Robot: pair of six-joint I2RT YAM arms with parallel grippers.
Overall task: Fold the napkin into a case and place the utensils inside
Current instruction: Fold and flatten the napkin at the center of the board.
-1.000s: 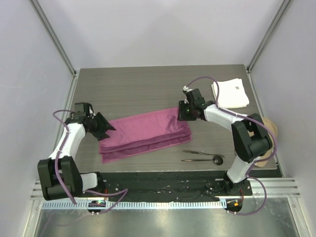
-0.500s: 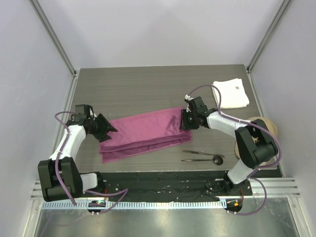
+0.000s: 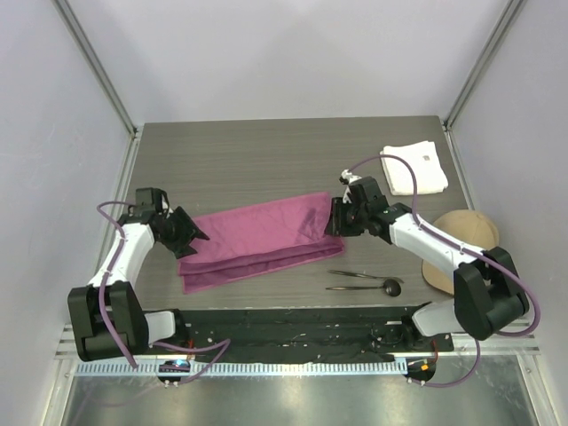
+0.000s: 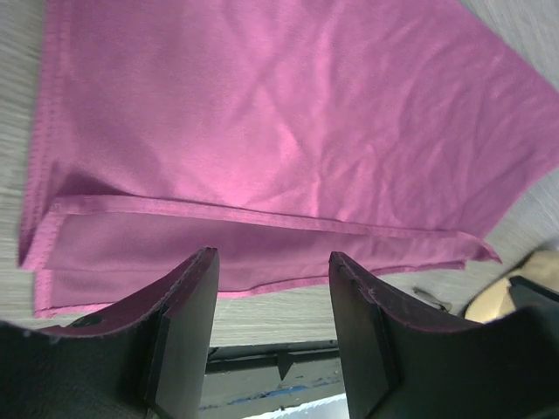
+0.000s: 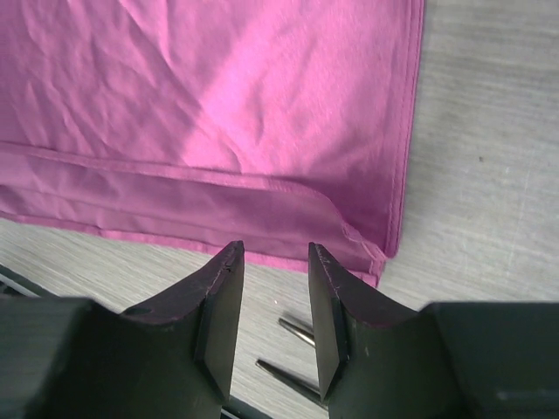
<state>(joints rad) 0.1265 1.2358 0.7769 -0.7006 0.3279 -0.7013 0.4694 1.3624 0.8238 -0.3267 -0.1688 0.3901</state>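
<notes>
Napkin (image 3: 257, 235) is folded long. Left gripper (image 4: 271, 259) gapes wide at one end, right gripper (image 5: 274, 249) narrower at the other. Both empty, probably lining up another fold.

The magenta napkin (image 3: 257, 238) lies flat in the middle of the desk (image 3: 222, 160), folded into a long, layered, slanting strip. Two thin dark utensils (image 3: 355, 280) lie side by side near its right end, not touching it.

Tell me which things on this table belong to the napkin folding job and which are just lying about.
For the job: folded magenta-purple cloth napkin; two thin dark metal utensils.
Lying about: folded white cloth; tan rounded cap-like object.
</notes>
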